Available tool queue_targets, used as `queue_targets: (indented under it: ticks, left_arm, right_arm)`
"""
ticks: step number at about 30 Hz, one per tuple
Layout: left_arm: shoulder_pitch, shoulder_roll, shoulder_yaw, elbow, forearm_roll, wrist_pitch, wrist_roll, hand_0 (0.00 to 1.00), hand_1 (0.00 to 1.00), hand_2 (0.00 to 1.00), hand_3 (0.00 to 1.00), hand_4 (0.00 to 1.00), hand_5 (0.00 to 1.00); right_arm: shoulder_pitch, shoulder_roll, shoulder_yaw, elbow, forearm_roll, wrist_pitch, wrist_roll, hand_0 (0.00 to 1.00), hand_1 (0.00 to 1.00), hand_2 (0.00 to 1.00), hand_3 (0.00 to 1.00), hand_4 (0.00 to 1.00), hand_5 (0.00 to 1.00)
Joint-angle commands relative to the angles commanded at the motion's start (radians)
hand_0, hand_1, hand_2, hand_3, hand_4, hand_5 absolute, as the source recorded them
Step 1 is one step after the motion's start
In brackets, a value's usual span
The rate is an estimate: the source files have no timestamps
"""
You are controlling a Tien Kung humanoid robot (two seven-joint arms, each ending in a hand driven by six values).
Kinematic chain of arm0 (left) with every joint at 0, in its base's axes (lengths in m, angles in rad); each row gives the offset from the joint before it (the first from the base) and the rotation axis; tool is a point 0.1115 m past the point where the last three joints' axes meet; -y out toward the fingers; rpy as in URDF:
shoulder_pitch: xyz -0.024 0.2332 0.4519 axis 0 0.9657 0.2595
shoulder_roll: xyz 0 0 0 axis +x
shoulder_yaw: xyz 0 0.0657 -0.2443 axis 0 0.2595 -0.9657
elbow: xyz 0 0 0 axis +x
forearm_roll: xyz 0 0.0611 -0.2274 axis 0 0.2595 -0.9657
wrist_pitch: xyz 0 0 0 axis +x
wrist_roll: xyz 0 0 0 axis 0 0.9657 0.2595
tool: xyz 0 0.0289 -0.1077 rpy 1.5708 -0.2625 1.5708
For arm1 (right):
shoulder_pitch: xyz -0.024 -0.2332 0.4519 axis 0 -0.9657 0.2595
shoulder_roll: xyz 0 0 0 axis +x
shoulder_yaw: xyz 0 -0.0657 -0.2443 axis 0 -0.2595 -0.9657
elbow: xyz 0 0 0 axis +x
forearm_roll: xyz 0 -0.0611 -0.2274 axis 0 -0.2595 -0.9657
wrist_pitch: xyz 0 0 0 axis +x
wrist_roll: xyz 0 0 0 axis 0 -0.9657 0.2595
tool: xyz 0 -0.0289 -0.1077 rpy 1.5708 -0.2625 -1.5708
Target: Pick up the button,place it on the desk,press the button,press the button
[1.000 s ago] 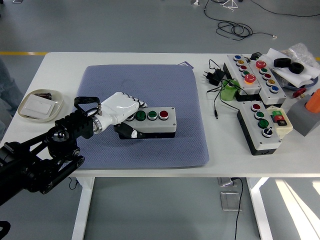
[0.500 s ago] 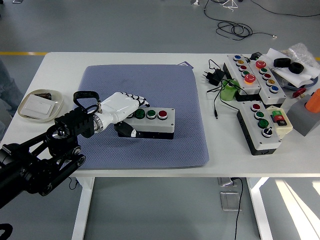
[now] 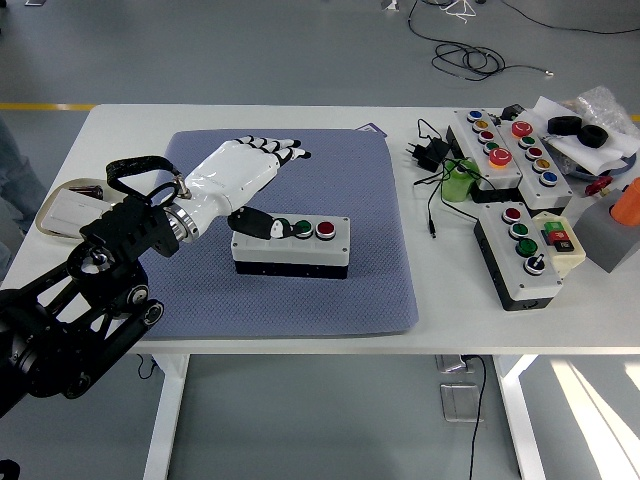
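Note:
The button box (image 3: 310,255), grey-topped with black sides, lies flat on the blue mat (image 3: 340,170) in the head view. Its top shows two green buttons and one red button (image 3: 326,229). My left hand (image 3: 274,190) hovers over the box's left end with its fingers (image 3: 280,148) stretched out toward the far side. The thumb (image 3: 256,223) hangs down just above the box's left end and hides that part of the top. The hand holds nothing.
A pale plate (image 3: 52,215) holding a white item sits at the left, partly behind my arm. To the right of the mat lie several more button boxes (image 3: 525,255), a green roll (image 3: 460,183), a black plug with cable (image 3: 430,152) and a grey box (image 3: 612,235).
My left hand has let go of the button box and risen up and back, its fingers uncurling. The box now rests on the mat, in about the same place as before.

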Motion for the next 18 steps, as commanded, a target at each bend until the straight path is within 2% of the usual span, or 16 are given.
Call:
queue_targets:
  ticks: [1,2,7,8,13,14,18]
  left_arm:
    - [0.004,0.004,-0.004,-0.019,0.0,-0.018,0.008,0.43,0.475,0.522,0.896,0.82,0.349]
    - [0.006,0.006,-0.007,-0.032,0.0,-0.032,0.013,0.155,0.27,0.291,0.872,0.79,0.342]
    - [0.018,0.016,-0.009,-0.086,0.0,-0.117,0.065,0.155,0.27,0.291,0.872,0.79,0.342]
    - [0.019,0.016,-0.009,-0.091,0.0,-0.131,0.073,0.013,0.104,0.163,0.797,0.757,0.334]
    - [0.014,0.016,0.001,-0.096,0.0,-0.185,0.1,0.013,0.104,0.163,0.797,0.757,0.334]
    - [0.013,0.016,0.004,-0.096,0.0,-0.194,0.102,0.002,0.058,0.12,0.775,0.728,0.321]
    - [0.01,0.019,0.022,-0.095,0.0,-0.231,0.111,0.002,0.058,0.12,0.775,0.728,0.321]
  right_arm:
    - [-0.001,0.0,0.0,0.0,0.0,0.0,0.0,0.787,0.797,0.817,0.751,0.412,0.479]
    - [-0.001,0.0,0.0,0.0,0.0,0.0,0.0,0.787,0.797,0.817,0.751,0.412,0.479]
    - [0.001,0.0,0.001,0.0,0.002,0.0,0.001,0.787,0.797,0.817,0.751,0.412,0.479]
    - [0.001,0.0,0.002,0.0,0.002,0.0,0.001,0.787,0.797,0.817,0.751,0.412,0.479]
    - [0.005,0.0,0.001,0.0,0.001,0.0,0.001,0.787,0.797,0.817,0.751,0.412,0.479]
    - [0.005,0.001,0.001,0.0,0.002,0.0,0.001,0.787,0.797,0.817,0.751,0.412,0.479]
    - [0.005,0.001,0.001,0.0,0.001,0.0,0.0,0.787,0.797,0.817,0.751,0.412,0.479]
